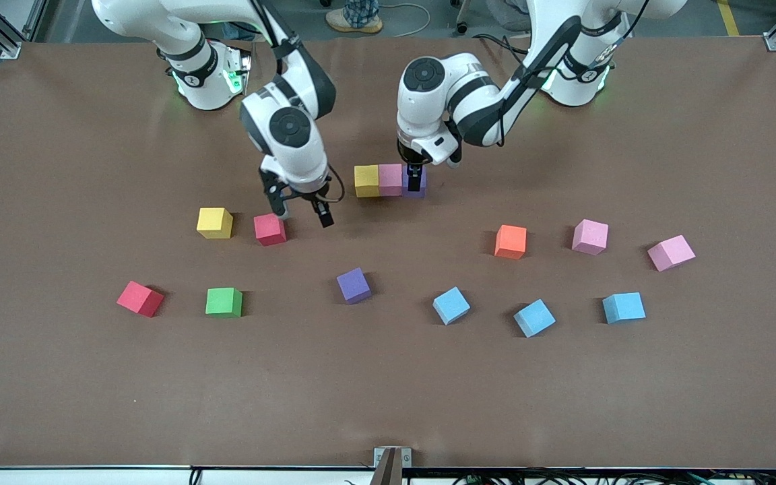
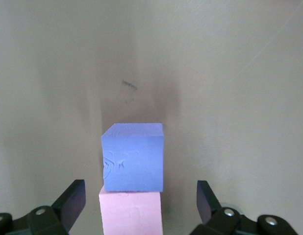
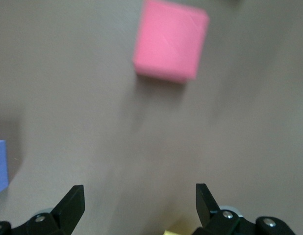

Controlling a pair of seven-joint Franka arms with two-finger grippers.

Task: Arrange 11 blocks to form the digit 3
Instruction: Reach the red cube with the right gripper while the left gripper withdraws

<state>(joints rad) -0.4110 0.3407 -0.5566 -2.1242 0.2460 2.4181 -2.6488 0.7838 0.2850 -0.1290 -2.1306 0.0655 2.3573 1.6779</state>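
A row of three touching blocks lies mid-table: yellow (image 1: 366,180), pink (image 1: 390,179) and purple (image 1: 417,191). My left gripper (image 1: 415,180) stands open low over the purple end; in the left wrist view its fingers (image 2: 70,203) flank the pink block (image 2: 131,213) without touching, with the purple block (image 2: 133,156) just past it. My right gripper (image 1: 302,212) hangs open and empty beside a red block (image 1: 269,229), which shows ahead of it in the right wrist view (image 3: 171,40).
Loose blocks are scattered nearer the front camera: yellow (image 1: 214,222), two red (image 1: 140,298), green (image 1: 223,302), purple (image 1: 353,284), three light blue (image 1: 451,304) (image 1: 534,317) (image 1: 624,307), orange (image 1: 510,241), two pink (image 1: 590,236) (image 1: 671,252).
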